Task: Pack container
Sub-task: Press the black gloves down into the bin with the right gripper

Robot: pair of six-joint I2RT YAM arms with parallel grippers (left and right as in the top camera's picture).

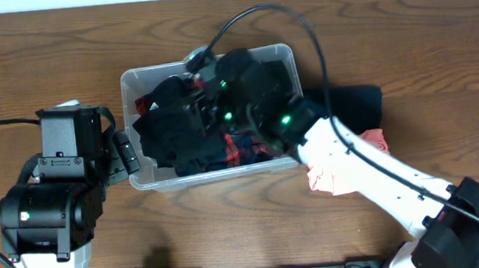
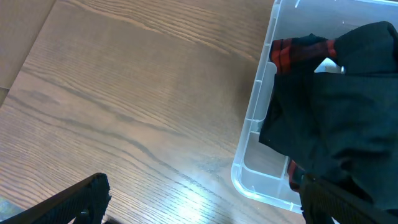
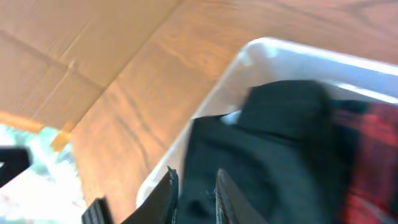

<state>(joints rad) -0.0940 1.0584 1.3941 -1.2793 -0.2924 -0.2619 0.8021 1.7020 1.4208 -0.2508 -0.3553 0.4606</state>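
Container (image 1: 168, 180) sits directly under the right claw (image 3: 195, 190).

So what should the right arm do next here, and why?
Probably ease the right gripper down a little to tuck the black garment into the container. The cloth sits heaped against its left wall rather than flat, and the wrist view is too blurred to tell whether the fingers grip it. A second dark garment and a pink garment lie on the table.
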